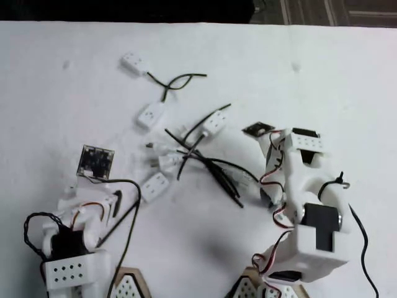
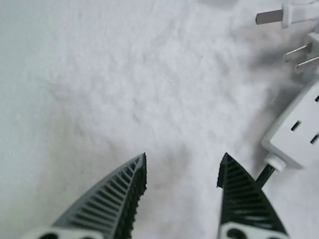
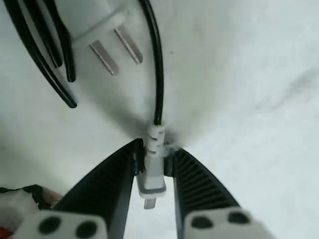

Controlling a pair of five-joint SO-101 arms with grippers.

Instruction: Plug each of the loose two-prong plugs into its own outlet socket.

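My right gripper (image 3: 154,154) is shut on a small white two-prong plug (image 3: 151,172), whose black cable (image 3: 157,64) runs away over the table. In the high view this gripper (image 1: 268,197) is low beside the cable tangle (image 1: 217,171). A second loose plug (image 3: 102,37) lies just beyond, prongs showing. My left gripper (image 2: 182,162) stands open over bare table, with a white outlet socket (image 2: 299,129) close beside one finger and two loose plugs (image 2: 286,16) (image 2: 305,55) farther off. From above, the left gripper (image 1: 115,202) sits next to that socket (image 1: 155,185).
Three more white outlet sockets lie toward the back (image 1: 133,62) (image 1: 151,114) (image 1: 214,122), each on a short black cord. Two loose plugs (image 1: 165,155) lie at the middle. The white table (image 1: 347,81) has free room at the right and far left.
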